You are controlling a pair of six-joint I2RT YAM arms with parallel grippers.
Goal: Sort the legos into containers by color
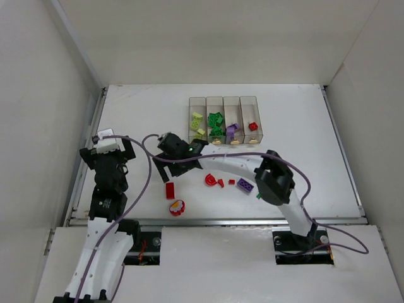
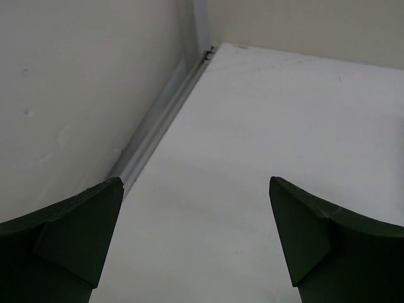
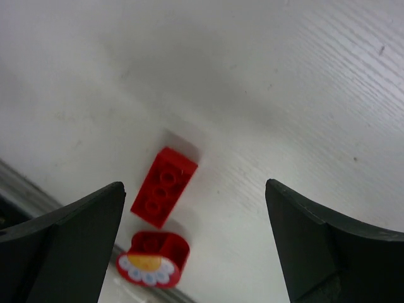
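you're hovering right gripper (image 3: pixel 194 186), jaws wide, over red brick (image 3: pixel 164 186) lying by table (image 1: pixel 303 126) near edge, left of centre | left gripper (image 2: pixel 196 183) gaping, empty | likely light, rigid, slick: pinch across long sides

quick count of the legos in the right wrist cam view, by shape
red rectangular brick: 1
red rounded piece with a white and yellow face: 1
total: 2
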